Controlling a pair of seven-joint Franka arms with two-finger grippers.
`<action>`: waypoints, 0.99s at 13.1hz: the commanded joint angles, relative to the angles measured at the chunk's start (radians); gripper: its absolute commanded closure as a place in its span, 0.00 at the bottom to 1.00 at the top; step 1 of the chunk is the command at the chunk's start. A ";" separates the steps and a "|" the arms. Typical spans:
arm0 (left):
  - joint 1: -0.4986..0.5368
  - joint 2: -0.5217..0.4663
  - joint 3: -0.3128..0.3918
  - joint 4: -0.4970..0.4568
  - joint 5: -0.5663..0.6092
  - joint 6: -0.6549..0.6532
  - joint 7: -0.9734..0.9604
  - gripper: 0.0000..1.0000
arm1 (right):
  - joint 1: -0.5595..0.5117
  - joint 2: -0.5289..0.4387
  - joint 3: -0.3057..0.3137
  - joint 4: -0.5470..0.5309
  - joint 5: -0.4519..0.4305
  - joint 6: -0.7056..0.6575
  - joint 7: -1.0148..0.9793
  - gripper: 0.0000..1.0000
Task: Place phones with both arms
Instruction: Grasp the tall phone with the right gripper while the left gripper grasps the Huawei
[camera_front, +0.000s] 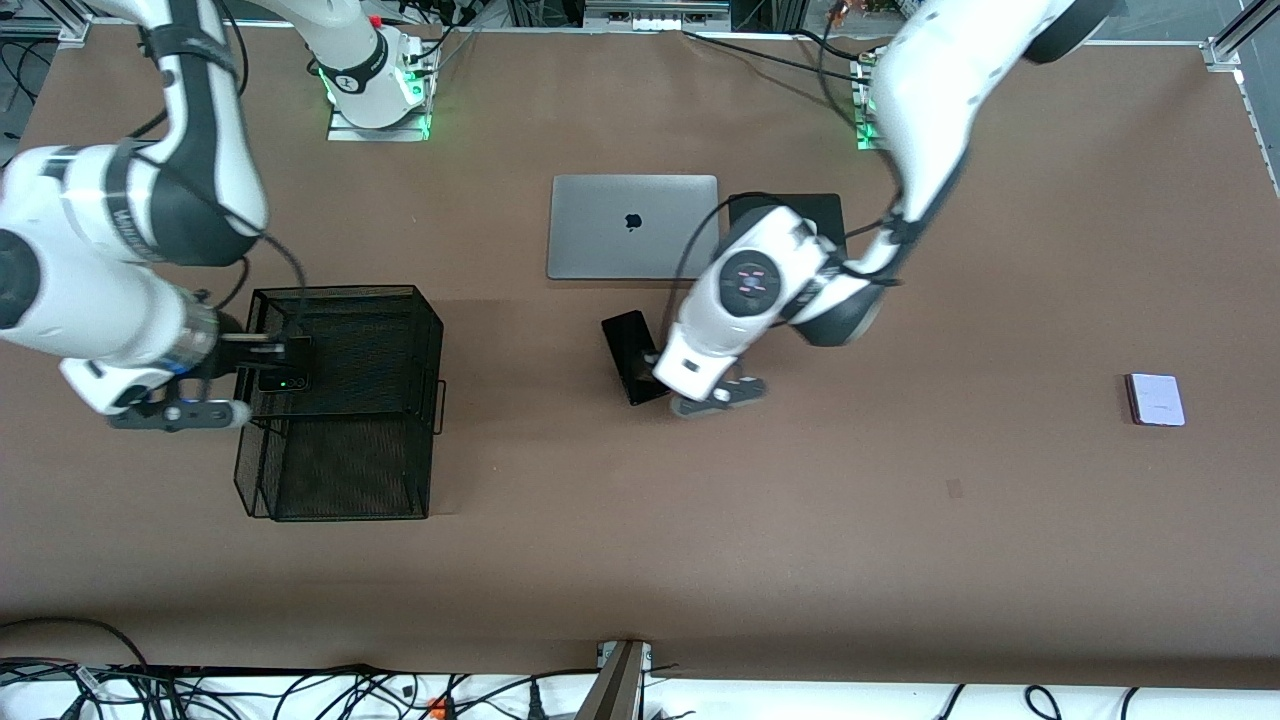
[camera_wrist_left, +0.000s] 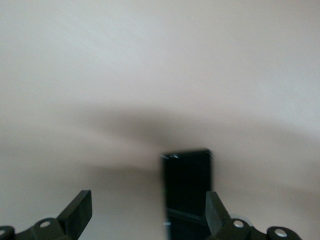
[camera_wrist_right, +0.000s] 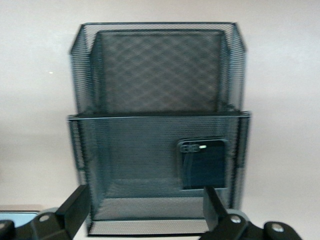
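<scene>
1. Left gripper (camera_wrist_left: 150, 215) hangs spread and empty over the slab (camera_front: 634, 356), near the laptop (camera_front: 633, 227).
2. Right gripper (camera_wrist_right: 142, 212), spread and empty, is over the basket (camera_front: 340, 400) holding the flip phone (camera_wrist_right: 202, 164).
3. The lavender phone (camera_front: 1156, 399) lies well apart toward the left arm's end.
4. Risk: a spread finger could nudge the slab askew.

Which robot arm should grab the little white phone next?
The left arm, probably. The white phone lies toward its end of the table, and the left gripper is open. The right gripper is by the mesh basket.

Apple logo on the silver laptop (camera_front: 632, 226) lid, no legible text elsewhere
</scene>
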 joint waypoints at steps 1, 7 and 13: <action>0.096 -0.094 0.000 -0.031 0.073 -0.174 0.074 0.00 | 0.086 0.030 -0.005 0.014 0.011 -0.005 0.075 0.00; 0.401 -0.131 -0.003 -0.043 0.143 -0.404 0.507 0.00 | 0.278 0.202 0.125 0.145 0.014 0.120 0.219 0.00; 0.705 -0.083 -0.002 -0.043 0.260 -0.358 0.902 0.00 | 0.310 0.360 0.311 0.177 0.004 0.358 0.234 0.00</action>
